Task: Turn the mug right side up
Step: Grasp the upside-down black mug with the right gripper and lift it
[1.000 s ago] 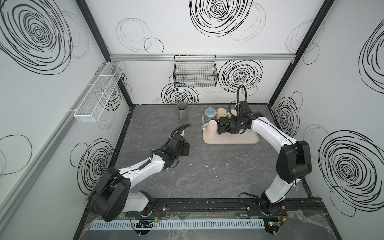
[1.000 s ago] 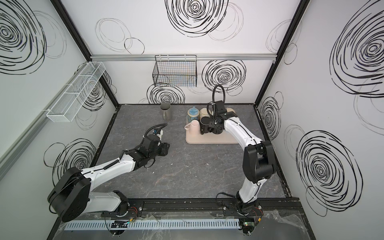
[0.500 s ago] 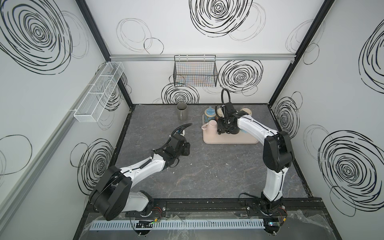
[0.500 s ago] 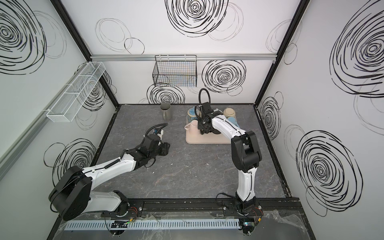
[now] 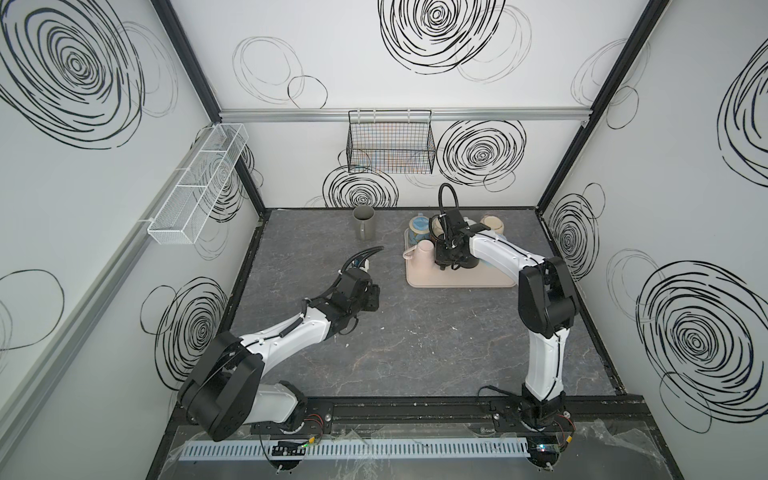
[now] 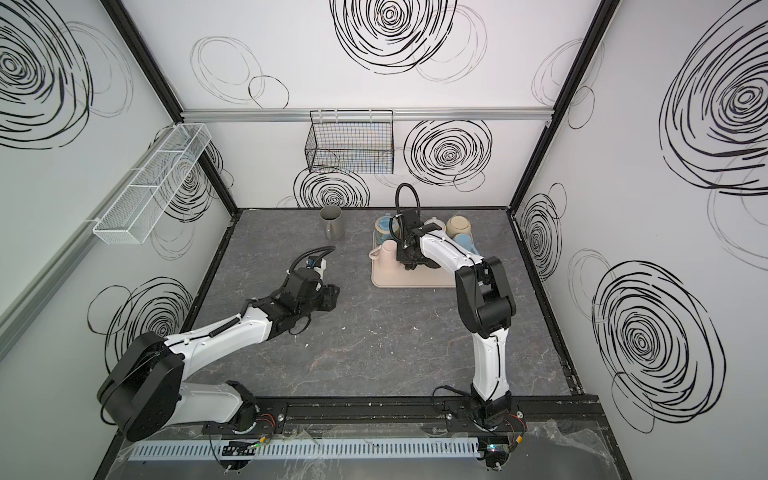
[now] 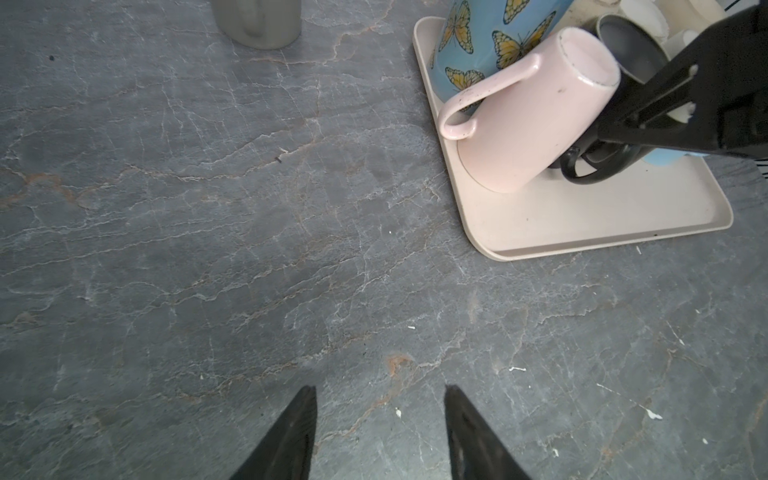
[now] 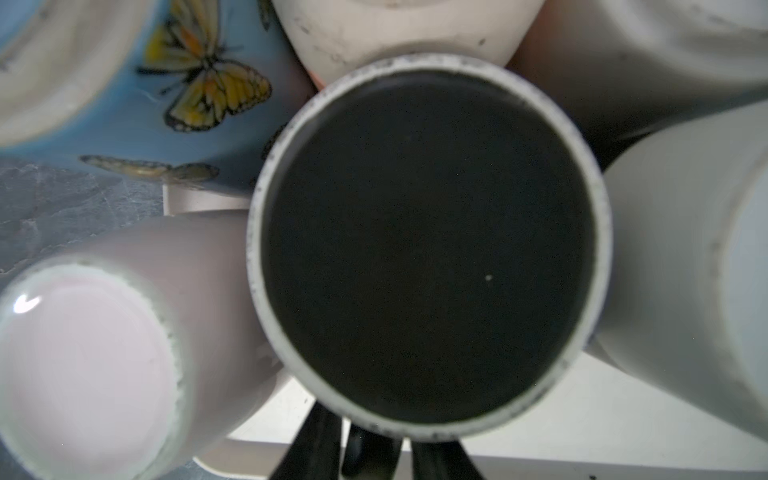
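Observation:
A black mug point(image 8: 428, 249) stands upside down on the pink tray point(image 5: 457, 278), its pale-ringed base facing up. In the left wrist view the mug's base point(image 7: 627, 45) and its black handle point(image 7: 590, 174) show behind the pink mug. My right gripper point(image 8: 374, 449) reaches down beside it, with a finger on each side of the handle and the jaws closed in on it. In both top views the right gripper point(image 5: 446, 259) hides most of the mug. My left gripper point(image 7: 380, 390) hovers open and empty over bare table, left of the tray point(image 5: 374, 297).
Crowding the black mug on the tray are an upside-down pink mug point(image 7: 540, 116), a blue butterfly mug point(image 7: 478, 41), a beige mug point(image 5: 492, 224) and a light blue one point(image 6: 463, 241). A steel cup point(image 5: 364, 224) stands left of the tray. A wire basket point(image 5: 390, 145) hangs on the back wall.
The right arm swung leftward over the tray and its gripper settled at the black mug, jaws narrowing around the handle. The left arm stayed put.

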Available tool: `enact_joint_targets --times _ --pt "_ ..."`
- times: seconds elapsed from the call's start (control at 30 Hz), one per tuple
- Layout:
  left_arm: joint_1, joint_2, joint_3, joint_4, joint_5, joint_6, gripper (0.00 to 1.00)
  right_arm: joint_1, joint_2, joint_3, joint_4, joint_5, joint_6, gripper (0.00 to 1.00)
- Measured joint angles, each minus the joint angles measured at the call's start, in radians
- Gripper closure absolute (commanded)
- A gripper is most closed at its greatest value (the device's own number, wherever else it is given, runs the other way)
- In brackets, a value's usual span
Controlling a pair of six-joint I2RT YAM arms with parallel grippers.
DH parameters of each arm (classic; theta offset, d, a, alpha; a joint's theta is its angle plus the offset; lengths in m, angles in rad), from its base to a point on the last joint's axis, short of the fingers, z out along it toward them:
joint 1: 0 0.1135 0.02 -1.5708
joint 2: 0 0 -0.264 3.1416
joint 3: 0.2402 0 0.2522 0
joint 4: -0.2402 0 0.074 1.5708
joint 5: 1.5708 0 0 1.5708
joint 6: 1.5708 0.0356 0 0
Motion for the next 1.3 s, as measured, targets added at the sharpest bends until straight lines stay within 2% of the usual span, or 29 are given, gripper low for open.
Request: enact_joint_targets --times 0.17,0.23,0.5,0.7,0.9,1.3 --pt "0.001 0.000 0.000 0.000 0.001 0.000 0.47 -0.004 -0.002 0.000 -0.013 0.000 -0.012 0.97" --pt "0.002 0.000 0.000 0.000 0.002 0.000 0.47 -0.005 -0.003 0.000 -0.014 0.002 -0.017 1.00" --pt "0.006 -0.001 0.000 0.000 0.008 0.000 0.47 -0.002 -0.054 -0.058 -0.004 0.007 -0.056 1.00" --pt "0.013 -0.018 -0.019 0.016 0.017 0.000 0.47 0.017 -0.217 -0.217 0.043 0.026 -0.102 1.00" --pt "0.013 -0.042 -0.038 0.040 0.026 0.000 0.47 0.028 -0.377 -0.356 0.171 0.031 -0.125 1.00" --pt "0.042 -0.195 -0.126 0.142 0.103 -0.026 0.41 0.026 -0.619 -0.636 0.485 -0.156 -0.150 1.00"
